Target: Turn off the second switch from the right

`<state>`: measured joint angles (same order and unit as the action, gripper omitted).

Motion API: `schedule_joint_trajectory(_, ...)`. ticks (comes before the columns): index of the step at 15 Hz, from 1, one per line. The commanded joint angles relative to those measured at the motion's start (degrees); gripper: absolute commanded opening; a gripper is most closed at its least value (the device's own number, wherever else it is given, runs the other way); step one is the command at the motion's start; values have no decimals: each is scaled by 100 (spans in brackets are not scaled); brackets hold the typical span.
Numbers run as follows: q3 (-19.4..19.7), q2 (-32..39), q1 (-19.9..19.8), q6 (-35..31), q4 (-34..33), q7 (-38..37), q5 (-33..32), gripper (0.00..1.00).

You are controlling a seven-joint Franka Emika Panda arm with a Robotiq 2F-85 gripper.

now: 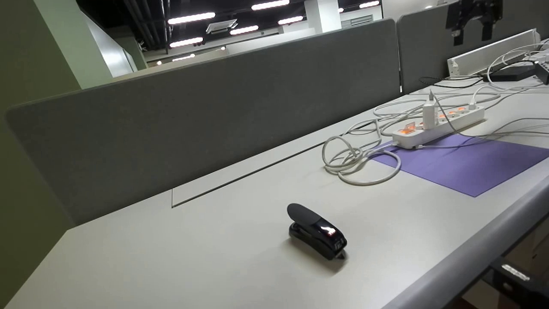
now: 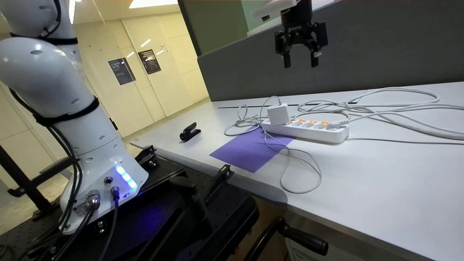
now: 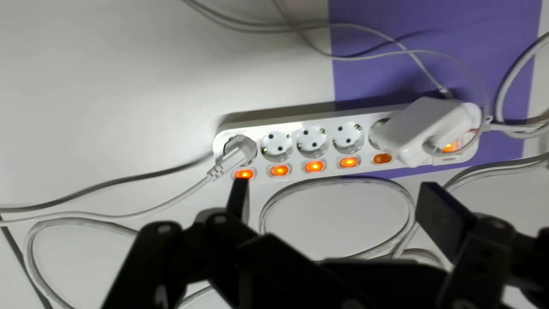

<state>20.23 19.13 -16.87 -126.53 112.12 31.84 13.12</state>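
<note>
The gripper (image 2: pixel 301 61) hangs in the air higher than the power strip (image 2: pixel 308 134), well apart from it, its fingers (image 3: pixel 441 214) spread wide and released.

The switches (image 3: pixel 314 166) that the task concerns run in a row along one long edge of the strip. In the wrist view four of them glow orange; the next, just beside the white adapter (image 3: pixel 422 128) on the strip, is a dim switch (image 3: pixel 382 159), darker than its neighbours. A larger switch (image 3: pixel 450 146), orange and partly hidden, sits at the adapter end of the strip. Counted from the right of the wrist view, with the larger one included, the second is the dim one; counted from the strip's opposite end, it is a glowing one. I cannot tell which end the task means.

At that opposite end of the strip sits a pale plug (image 3: pixel 235 156). The adapter end of the strip lies on a purple sheet (image 2: pixel 250 148), and a loop of cable (image 3: pixel 336 180) lies just beside the strip's switch edge. A black stapler (image 1: pixel 316 231) rests on the table (image 1: pixel 193 257), well apart from the strip, past its adapter end. A grey partition (image 1: pixel 240 128) stands on the strip's switch side; the white robot arm (image 2: pixel 90 141) is mounted off the table, on the strip's other side.
</note>
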Motion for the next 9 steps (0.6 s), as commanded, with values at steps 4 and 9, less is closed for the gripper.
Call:
schedule_joint_trajectory(4, -552, 682, -330, -176, -791, -629, -654, 100)
schedule_joint_trajectory(9, -554, 745, -361, -174, -897, -663, -689, 100)
